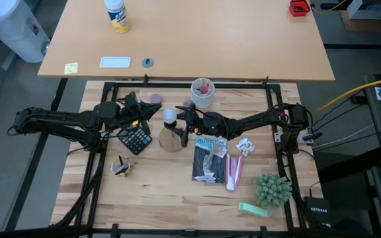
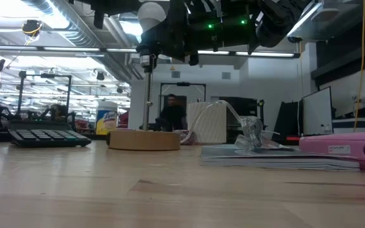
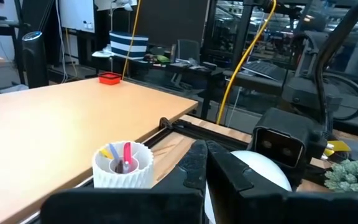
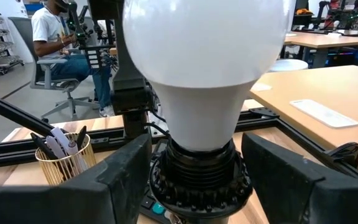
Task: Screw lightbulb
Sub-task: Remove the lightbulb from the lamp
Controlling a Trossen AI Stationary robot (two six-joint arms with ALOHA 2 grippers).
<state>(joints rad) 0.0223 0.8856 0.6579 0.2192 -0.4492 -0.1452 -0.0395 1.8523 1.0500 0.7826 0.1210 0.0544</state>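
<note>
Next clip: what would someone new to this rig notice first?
The white lightbulb fills the right wrist view, seated in the black socket on the round wooden stand at mid-table. The right pincer is closed on either side of the socket, gripping it. The left pincer is shut close beside the bulb, near the calculator.

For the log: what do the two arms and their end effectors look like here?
Both arms are dark, jointed links with black cables running along them. The left end effector and right end effector each have two flat, matte black fingers. In the low view, green indicator lights glow on the right arm's wrist.
</note>
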